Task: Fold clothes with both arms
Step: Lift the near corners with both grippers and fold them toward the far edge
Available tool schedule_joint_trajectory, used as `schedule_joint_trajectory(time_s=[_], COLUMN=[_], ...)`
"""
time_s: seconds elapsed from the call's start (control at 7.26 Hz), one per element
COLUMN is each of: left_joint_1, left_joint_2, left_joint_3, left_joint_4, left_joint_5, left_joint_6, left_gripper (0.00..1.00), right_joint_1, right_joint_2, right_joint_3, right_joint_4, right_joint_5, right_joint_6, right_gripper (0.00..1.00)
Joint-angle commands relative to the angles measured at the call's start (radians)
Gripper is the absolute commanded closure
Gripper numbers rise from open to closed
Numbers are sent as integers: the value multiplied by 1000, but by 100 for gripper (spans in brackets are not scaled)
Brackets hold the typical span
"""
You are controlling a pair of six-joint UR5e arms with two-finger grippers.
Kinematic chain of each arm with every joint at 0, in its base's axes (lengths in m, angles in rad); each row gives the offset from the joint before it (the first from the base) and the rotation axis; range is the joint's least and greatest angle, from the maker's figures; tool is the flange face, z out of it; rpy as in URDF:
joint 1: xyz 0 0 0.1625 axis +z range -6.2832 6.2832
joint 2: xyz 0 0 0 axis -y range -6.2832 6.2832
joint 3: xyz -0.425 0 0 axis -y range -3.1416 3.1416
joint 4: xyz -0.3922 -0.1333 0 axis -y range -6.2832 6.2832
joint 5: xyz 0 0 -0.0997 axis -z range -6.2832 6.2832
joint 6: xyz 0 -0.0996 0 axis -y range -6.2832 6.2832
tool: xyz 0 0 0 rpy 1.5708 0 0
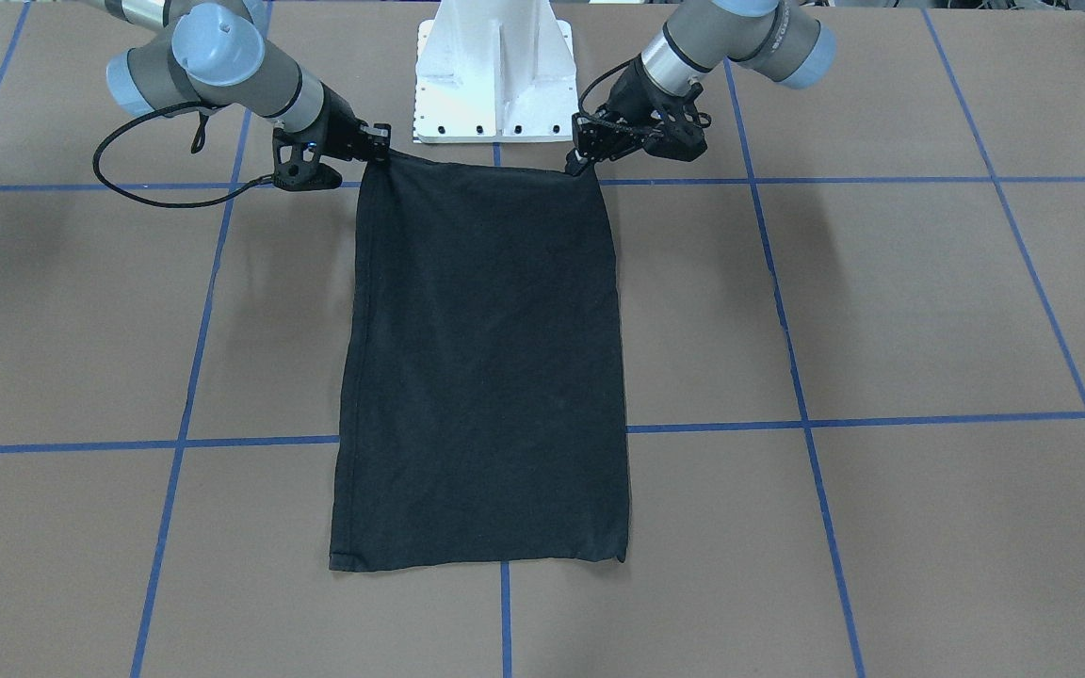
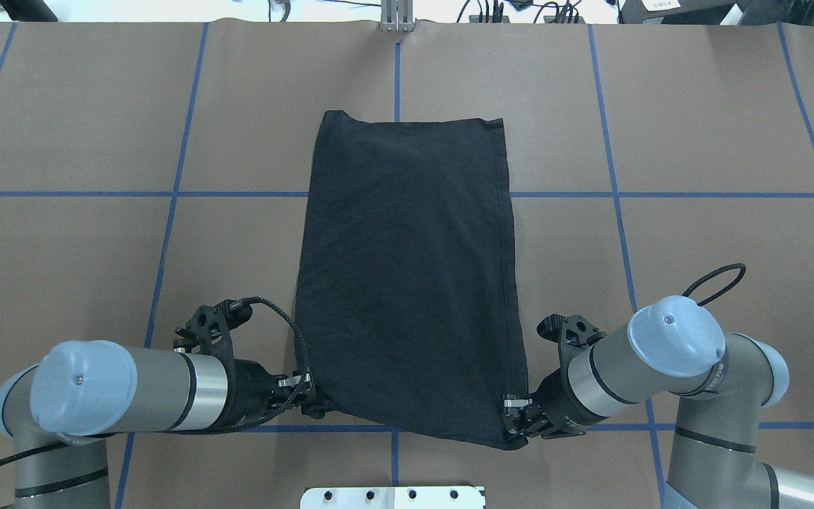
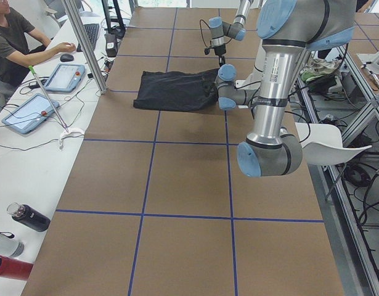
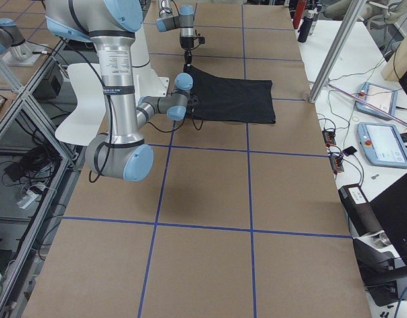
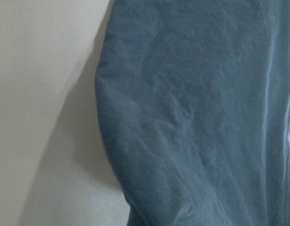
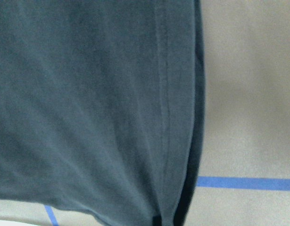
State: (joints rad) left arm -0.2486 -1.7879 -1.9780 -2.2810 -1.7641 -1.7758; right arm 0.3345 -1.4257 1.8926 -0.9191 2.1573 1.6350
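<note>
A: Where is the T-shirt?

B: It lies folded into a long black panel on the brown table, across the blue tape lines. Its near edge is at the white base.

A: What is the gripper state?

B: The left gripper is clamped on the near left corner. The right gripper is clamped on the near right corner.

A: Is any writing legible?

B: No print, logo or label can be read on the cloth.
</note>
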Motion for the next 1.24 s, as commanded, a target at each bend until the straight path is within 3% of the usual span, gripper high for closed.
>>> schedule_joint_trajectory(time_s=[0.0,0.41,0.83,1.1], left_joint_1=[41,-13,-139,-226], left_joint_2=[2,-11,-106,-194], left_joint_3=[-15,-52,51,155], left_joint_4=[0,0,-12,-18], left_joint_5=[0,-26,-28,-29], left_joint_6=[-2,1,15,13], left_gripper=[100,100,100,100], right_joint_1=[0,76,173,256], right_joint_2=[-1,11,45,134], right_joint_3=[6,10,5,-50], right_joint_4=[5,23,25,23], right_joint_5=[12,53,39,39], right_joint_6=[0,-1,0,3], right_gripper=[100,100,100,100])
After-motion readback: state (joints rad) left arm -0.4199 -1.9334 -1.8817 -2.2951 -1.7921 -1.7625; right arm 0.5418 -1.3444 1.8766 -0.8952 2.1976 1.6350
